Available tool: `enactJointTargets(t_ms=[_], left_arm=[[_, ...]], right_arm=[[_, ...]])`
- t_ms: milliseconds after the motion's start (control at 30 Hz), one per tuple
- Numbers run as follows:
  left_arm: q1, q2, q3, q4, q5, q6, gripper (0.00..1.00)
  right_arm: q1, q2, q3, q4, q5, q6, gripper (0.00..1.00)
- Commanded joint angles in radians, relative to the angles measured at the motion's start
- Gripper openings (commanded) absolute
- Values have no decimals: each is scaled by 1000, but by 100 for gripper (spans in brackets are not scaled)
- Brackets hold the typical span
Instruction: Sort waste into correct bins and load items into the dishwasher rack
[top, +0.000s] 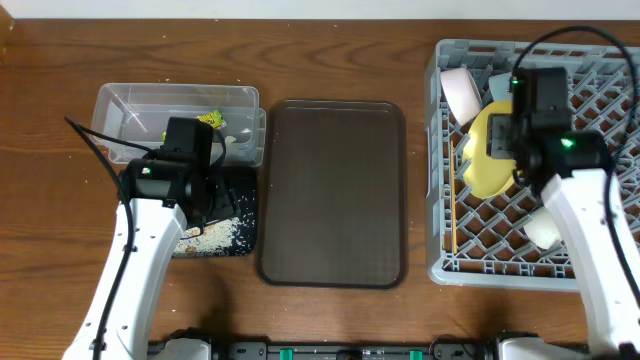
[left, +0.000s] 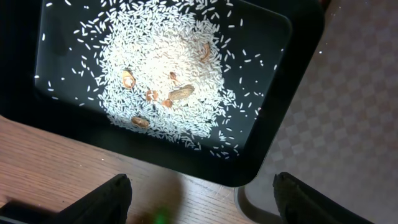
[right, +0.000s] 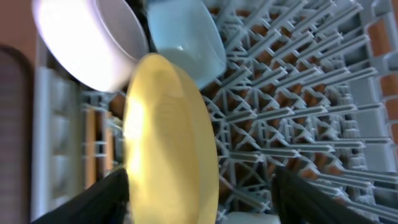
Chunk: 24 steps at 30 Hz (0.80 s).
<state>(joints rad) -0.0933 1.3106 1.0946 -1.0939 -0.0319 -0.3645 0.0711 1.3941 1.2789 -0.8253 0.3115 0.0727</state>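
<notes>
My left gripper (left: 202, 202), jaws wide and empty, hangs over one black tray (left: 298, 74) of rice scraps (left: 168, 68); behind it, one clear tub (top: 130, 105) holds the wrapper (top: 210, 120) and tissue bits (top: 237, 134). My right gripper (right: 202, 202), likewise wide and empty, faces the dishwasher rack (top: 600, 90): one yellow plate (right: 168, 143) on edge, white bowl (right: 87, 43), light blue bowl (right: 186, 37), cup (top: 545, 228), chopsticks (top: 455, 225). One brown serving tray (top: 332, 190) lies between, on the wooden table (top: 50, 260).

Yellow plate (right: 165, 124) under right claw (right: 202, 199)
</notes>
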Motion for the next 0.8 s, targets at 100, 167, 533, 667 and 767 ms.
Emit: enactJointTargets(t_ms=[100,167,533,667,767], left_arm=[[-23,-13,13,55,90,129,76],[-47,-12,13,93,108,151,76],[-108,7,15,3,106,155,76],[-108,-2,13,-79,106,155,76],[-108,-53,-5,-83,106,155,76]], right_arm=[[-151,-121,2,-1,-389,40,87],[-198,-124,2,-11,-502,-10,93],[-300,-117,2,-256,-531,-73,99],[-300,-129,-5,-312,-522,-65,99],[-300,-163,-38,-319,-517,-53,99]])
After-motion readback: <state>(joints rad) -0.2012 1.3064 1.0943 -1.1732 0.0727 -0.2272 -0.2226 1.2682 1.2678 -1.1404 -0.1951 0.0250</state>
